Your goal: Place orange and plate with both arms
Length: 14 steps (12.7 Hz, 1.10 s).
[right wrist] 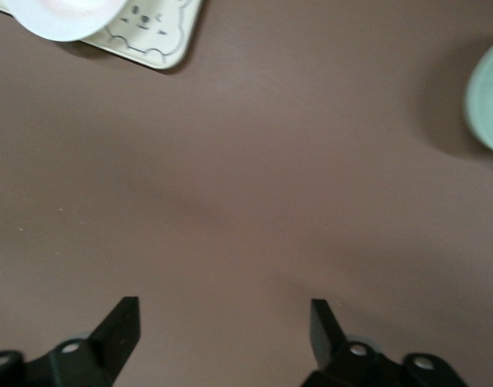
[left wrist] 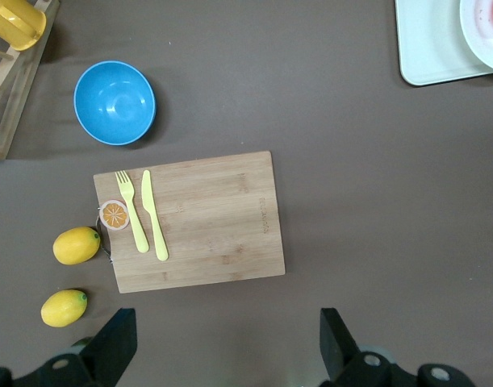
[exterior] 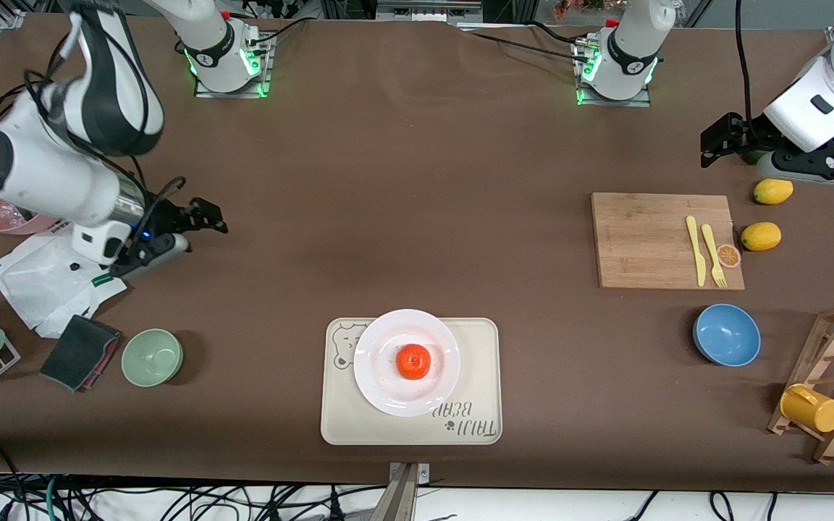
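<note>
The orange [exterior: 413, 361] sits in the middle of the white plate [exterior: 388, 340]. The plate lies on the cream bear-printed tray [exterior: 475, 376] near the front camera's edge of the table. An edge of the plate shows in the left wrist view [left wrist: 484, 36] and in the right wrist view [right wrist: 64, 16]. My right gripper [exterior: 208, 215] is open and empty over bare table toward the right arm's end. My left gripper [exterior: 714, 145] is open and empty over bare table toward the left arm's end, close to the cutting board [exterior: 649, 239].
The cutting board holds a yellow knife [exterior: 694, 250], fork [exterior: 712, 255] and an orange slice [exterior: 729, 255]. Two lemons [exterior: 761, 236] lie beside it. A blue bowl [exterior: 726, 334], a mug rack [exterior: 833, 394], a green bowl [exterior: 152, 356], a dark cloth [exterior: 80, 352] and white paper [exterior: 40, 278] stand around.
</note>
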Each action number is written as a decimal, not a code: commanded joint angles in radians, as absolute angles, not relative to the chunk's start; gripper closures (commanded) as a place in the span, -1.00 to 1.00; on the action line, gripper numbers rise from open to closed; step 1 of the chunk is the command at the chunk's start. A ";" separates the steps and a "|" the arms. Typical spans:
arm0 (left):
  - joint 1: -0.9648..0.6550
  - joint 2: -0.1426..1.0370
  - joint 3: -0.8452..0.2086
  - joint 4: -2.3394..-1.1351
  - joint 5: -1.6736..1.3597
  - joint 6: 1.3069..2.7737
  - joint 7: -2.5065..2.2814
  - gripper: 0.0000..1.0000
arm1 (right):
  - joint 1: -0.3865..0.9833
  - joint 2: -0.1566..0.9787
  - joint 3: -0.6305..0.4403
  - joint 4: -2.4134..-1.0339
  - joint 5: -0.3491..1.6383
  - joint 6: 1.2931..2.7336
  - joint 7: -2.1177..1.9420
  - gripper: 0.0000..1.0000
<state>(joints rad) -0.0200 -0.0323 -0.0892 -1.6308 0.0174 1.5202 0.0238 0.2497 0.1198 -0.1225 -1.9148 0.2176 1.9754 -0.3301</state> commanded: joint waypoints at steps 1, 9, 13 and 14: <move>-0.025 -0.028 -0.090 -1.611 0.006 1.503 0.012 -1.00 | 0.255 0.037 -0.110 -1.818 0.077 1.806 -0.200 -1.00; -0.023 -0.028 -0.098 -1.611 0.006 1.503 0.012 -1.00 | 0.202 0.040 -0.114 -1.577 0.037 1.552 -0.172 -1.00; -0.023 -0.028 -0.101 -1.611 0.006 1.503 0.011 -1.00 | 0.201 0.043 -0.115 -1.575 0.011 1.540 -0.173 -1.00; -0.023 -0.028 -0.101 -1.611 0.006 1.503 0.009 -1.00 | 0.202 0.040 -0.115 -1.575 0.011 1.540 -0.173 -1.00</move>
<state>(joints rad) -0.0200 -0.0323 -0.0989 -1.6307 0.0174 1.5202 0.0237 0.2075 0.0267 -0.1203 -1.6132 0.0277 1.5717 -0.1895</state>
